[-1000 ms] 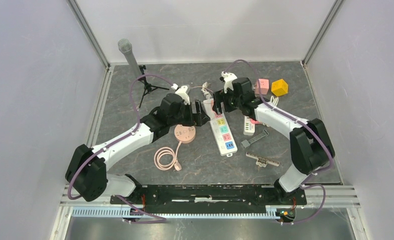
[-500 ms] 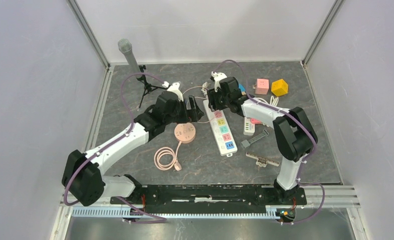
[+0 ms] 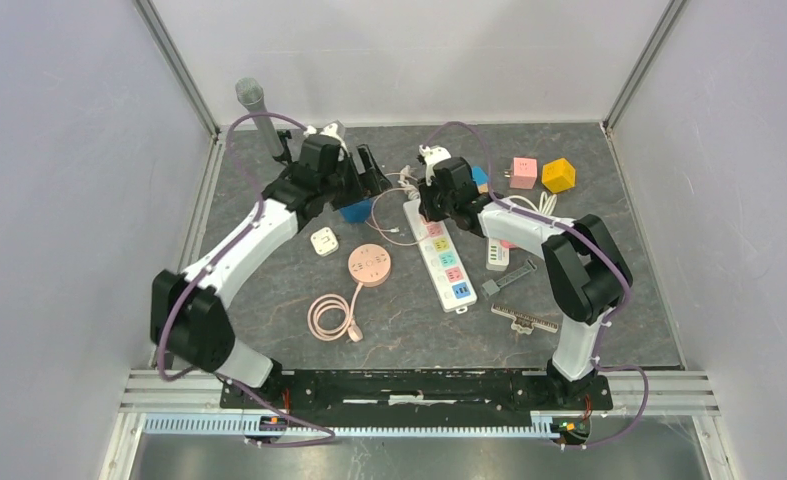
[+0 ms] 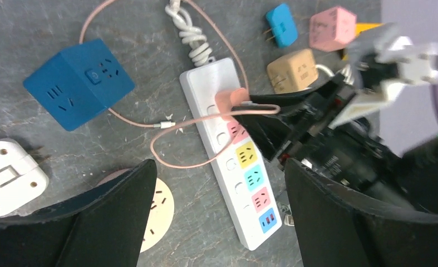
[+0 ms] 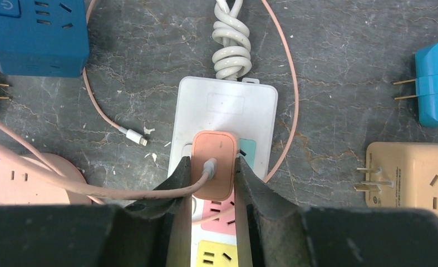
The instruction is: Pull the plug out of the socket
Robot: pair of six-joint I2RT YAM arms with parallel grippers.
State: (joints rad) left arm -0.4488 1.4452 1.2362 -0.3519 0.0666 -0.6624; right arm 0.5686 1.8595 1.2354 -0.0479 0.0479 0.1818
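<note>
A salmon-pink plug (image 5: 213, 161) sits in the top socket of the white power strip (image 5: 227, 103), its pink cable trailing left over one finger. My right gripper (image 5: 212, 167) is shut on the plug, with one black finger pressed against each side. In the left wrist view the plug (image 4: 230, 103) shows in the strip (image 4: 244, 183) with the right gripper's fingers (image 4: 294, 111) around it. My left gripper (image 4: 219, 167) hangs open left of the strip, holding nothing. From above, the left gripper (image 3: 369, 165) is back and left of the right gripper (image 3: 429, 205).
A blue cube socket (image 3: 354, 210), a white adapter (image 3: 323, 241) and a round pink socket (image 3: 369, 267) lie left of the strip. A microphone on a tripod (image 3: 259, 115) stands back left. Pink (image 3: 524, 172) and yellow (image 3: 558, 175) cubes, a tan adapter (image 5: 417, 178) and a blue adapter (image 5: 433, 83) lie right.
The right gripper slid left over the strip's top end and closed on the plug. The left arm swung back and left, uncovering the blue cube and white adapter.
</note>
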